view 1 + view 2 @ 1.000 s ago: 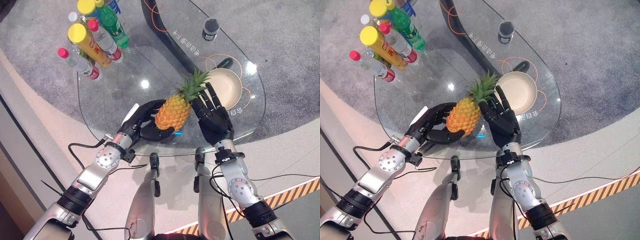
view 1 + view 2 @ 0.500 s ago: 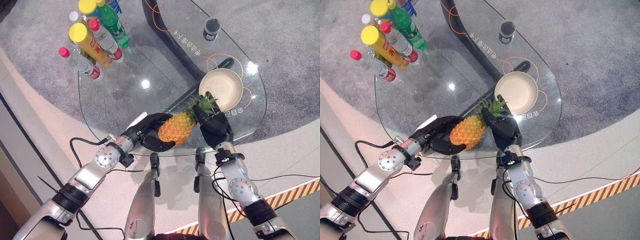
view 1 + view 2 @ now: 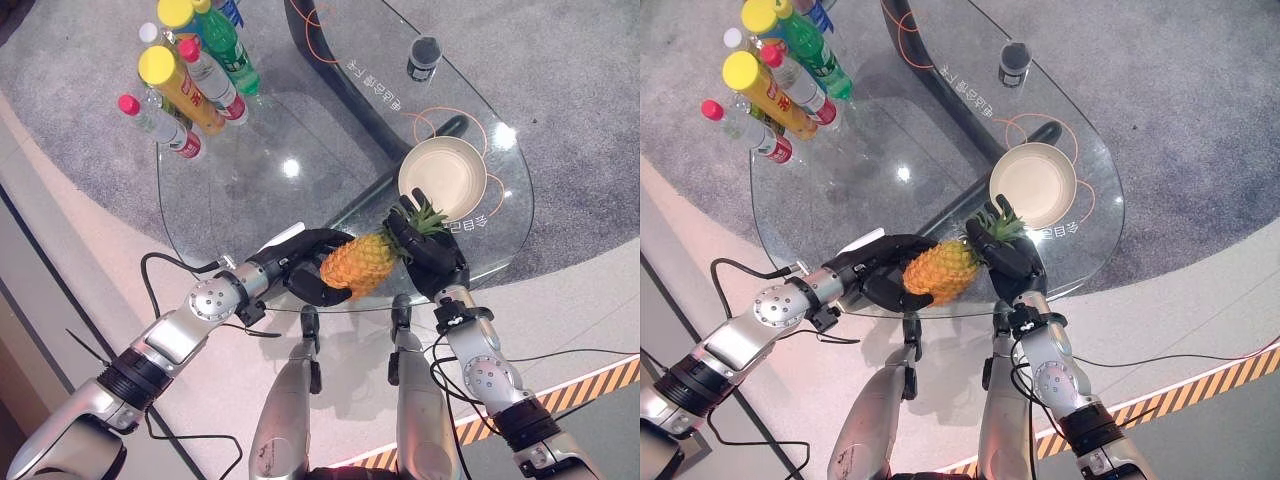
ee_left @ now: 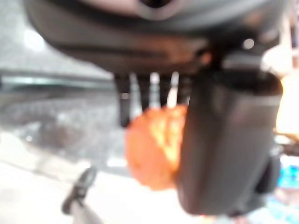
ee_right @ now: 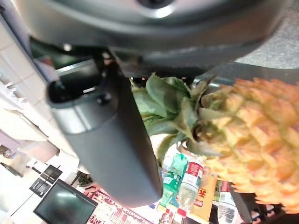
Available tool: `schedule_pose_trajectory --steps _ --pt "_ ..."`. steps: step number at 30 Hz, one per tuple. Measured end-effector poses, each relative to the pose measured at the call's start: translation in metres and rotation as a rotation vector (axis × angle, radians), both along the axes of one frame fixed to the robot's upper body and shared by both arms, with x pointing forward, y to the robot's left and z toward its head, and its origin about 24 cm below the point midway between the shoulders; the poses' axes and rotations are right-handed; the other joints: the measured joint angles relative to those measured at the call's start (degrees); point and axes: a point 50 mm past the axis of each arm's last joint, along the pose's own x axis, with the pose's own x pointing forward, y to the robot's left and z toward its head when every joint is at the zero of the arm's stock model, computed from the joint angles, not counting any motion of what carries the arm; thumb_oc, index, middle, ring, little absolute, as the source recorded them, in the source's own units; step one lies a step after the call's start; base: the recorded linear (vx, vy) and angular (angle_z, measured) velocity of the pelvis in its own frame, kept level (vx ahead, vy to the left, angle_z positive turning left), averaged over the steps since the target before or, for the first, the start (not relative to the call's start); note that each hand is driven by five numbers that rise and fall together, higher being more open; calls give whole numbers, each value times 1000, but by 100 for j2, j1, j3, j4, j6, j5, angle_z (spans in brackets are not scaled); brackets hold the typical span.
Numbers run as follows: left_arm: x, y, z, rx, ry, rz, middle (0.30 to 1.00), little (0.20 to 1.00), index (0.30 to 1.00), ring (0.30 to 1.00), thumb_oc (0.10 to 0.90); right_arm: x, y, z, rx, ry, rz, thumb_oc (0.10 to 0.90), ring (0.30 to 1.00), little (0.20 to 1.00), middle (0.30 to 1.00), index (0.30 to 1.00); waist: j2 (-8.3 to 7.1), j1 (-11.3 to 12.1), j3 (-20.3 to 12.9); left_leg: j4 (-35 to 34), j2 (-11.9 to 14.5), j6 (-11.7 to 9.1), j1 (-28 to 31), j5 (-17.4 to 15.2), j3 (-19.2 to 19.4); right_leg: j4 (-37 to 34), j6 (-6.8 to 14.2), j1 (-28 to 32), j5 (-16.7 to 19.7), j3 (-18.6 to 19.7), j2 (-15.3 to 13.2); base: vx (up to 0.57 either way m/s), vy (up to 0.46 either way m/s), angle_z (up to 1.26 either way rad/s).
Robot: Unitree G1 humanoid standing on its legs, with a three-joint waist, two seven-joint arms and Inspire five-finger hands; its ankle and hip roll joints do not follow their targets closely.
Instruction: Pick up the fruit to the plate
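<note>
A yellow-orange pineapple [image 3: 358, 265] with a green crown [image 3: 426, 217] lies almost sideways over the front part of the glass table [image 3: 215, 195], held between both hands. My left hand [image 3: 298, 263] is curled round its body from the left, the fruit [image 4: 152, 149] showing past its thumb [image 4: 224, 140]. From the right, my right hand [image 3: 433, 262] is still open round the crown end, the leaves [image 5: 170, 112] lying beside its thumb [image 5: 112, 140]. The empty cream plate [image 3: 445, 180] sits on the table just beyond the crown.
Several bottles [image 3: 185, 75] with coloured caps stand at the table's back left. A dark cup [image 3: 422, 57] stands at the back right. The table's dark curved base [image 3: 330, 80] shows through the glass. The front rim [image 3: 300, 308] runs just below the hands.
The pineapple has tipped from nearly upright to sideways and come nearer the front rim. My right hand, straight-fingered a second ago, is still open round the crown. My left hand followed the fruit.
</note>
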Motion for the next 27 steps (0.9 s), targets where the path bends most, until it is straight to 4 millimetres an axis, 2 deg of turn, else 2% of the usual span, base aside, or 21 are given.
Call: schedule_pose_trajectory --steps 1,2,27 --pt "0 0 0 3 1 0 300 200 300 300 100 0 0 -2 -1 4 3 265 441 365 441 441 0 2 0 0 -1 0 -4 0 -1 0 0 -3 0 0 -1 0 0 0" --pt "0 1 -1 4 2 1 300 200 300 300 100 0 1 -2 -2 6 6 100 300 200 300 300 0 2 0 0 -1 0 -7 0 -1 0 0 -6 0 0 -1 0 0 0" --pt "-5 -2 -5 -18 27 -29 300 200 300 300 100 1 -2 -1 14 -14 26 100 300 200 300 300 6 11 2 64 -29 17 -94 13 -14 75 3 -98 3 -2 -29 0 0 0"
